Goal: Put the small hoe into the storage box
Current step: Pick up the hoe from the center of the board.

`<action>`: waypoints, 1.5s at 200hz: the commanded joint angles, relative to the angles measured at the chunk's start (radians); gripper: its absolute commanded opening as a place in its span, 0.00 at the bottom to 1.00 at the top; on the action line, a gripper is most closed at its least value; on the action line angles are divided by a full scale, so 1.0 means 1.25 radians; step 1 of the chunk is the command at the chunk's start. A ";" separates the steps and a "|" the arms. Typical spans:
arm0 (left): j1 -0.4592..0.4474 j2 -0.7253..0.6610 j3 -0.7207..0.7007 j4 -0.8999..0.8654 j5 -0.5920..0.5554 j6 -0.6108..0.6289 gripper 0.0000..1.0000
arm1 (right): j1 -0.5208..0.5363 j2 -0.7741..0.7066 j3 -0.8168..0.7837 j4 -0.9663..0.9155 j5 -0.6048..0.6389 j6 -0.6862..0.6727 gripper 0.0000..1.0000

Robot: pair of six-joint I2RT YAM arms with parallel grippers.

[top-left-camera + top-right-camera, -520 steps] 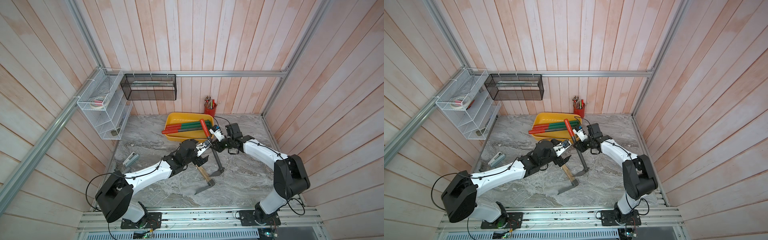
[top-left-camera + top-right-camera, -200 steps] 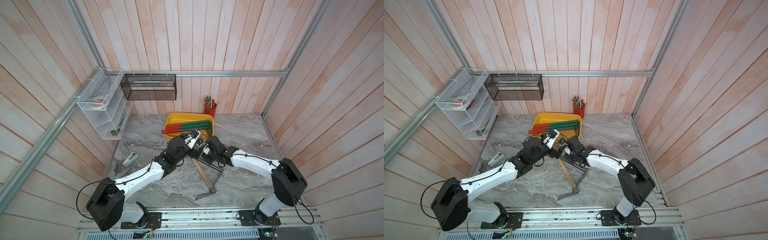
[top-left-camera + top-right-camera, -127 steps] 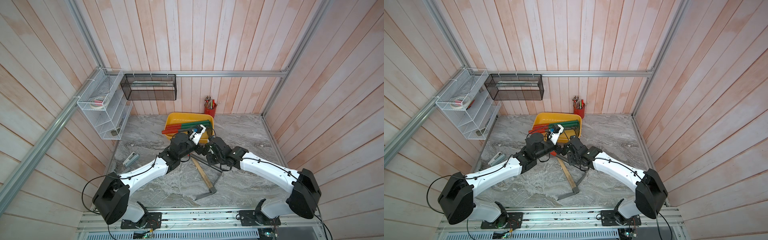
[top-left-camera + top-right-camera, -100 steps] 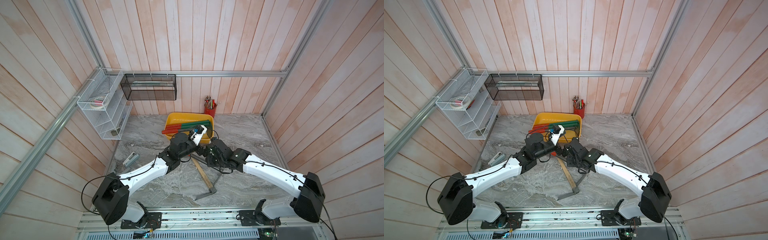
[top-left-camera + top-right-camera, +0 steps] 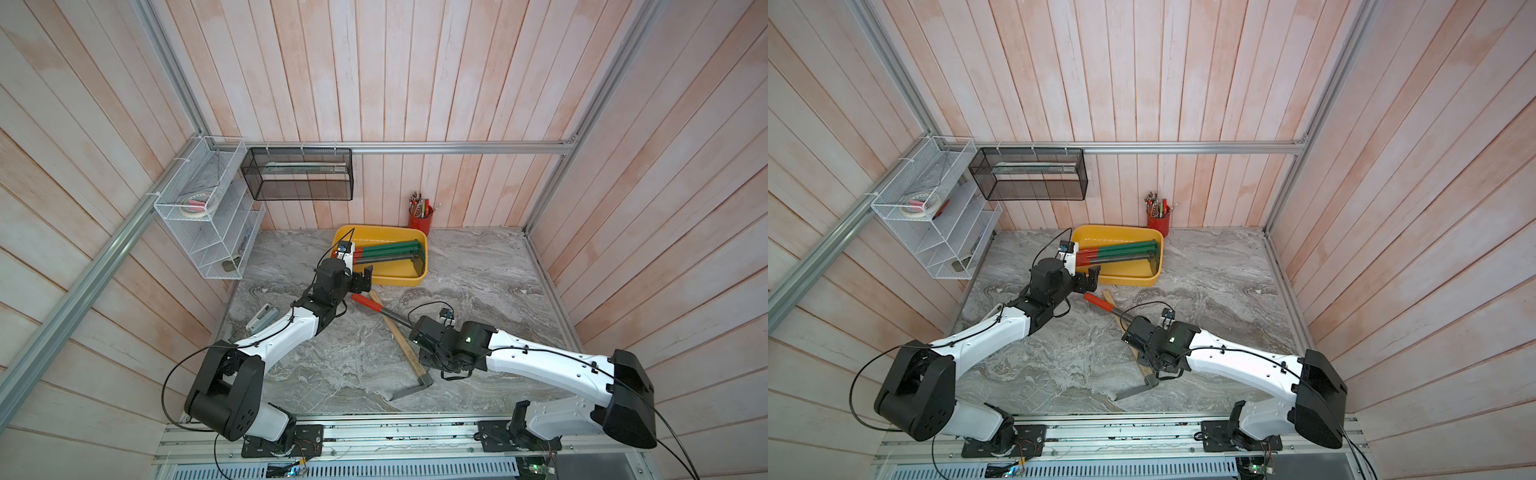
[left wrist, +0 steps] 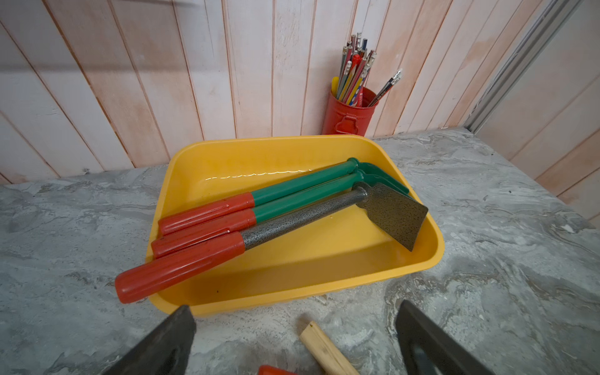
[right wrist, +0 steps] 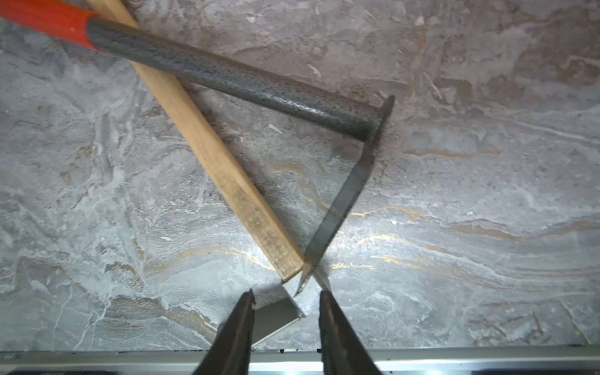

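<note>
**Hoe down on the table, both pincers empty**

The right gripper (image 7: 286, 293) is hanging low over the table (image 5: 324, 374), jaws narrowed but apart, gripping nothing, and is drawing back from the tools. The left gripper (image 5: 360, 281) is hovering spread wide by the near corner of the storage box (image 5: 399, 281). Moments ago the right one was holding the small hoe (image 5: 376, 307) aloft. Now it is lying on the table, red grip just short of the box, shaft crossing a wooden-handled tool (image 5: 399, 336). I'd say it is needing a fresh pickup.
</note>
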 commanded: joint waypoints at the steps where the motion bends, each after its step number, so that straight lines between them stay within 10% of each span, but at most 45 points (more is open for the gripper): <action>1: 0.009 -0.004 -0.010 0.010 -0.004 -0.035 0.98 | 0.005 -0.023 -0.028 -0.040 0.038 0.105 0.36; 178: 0.027 -0.013 -0.020 0.007 0.026 -0.034 0.92 | -0.093 0.011 -0.191 0.223 0.027 -0.010 0.37; 300: 0.024 -0.027 -0.005 -0.027 0.018 -0.018 0.88 | -0.269 0.048 -0.168 0.333 -0.082 -0.384 0.05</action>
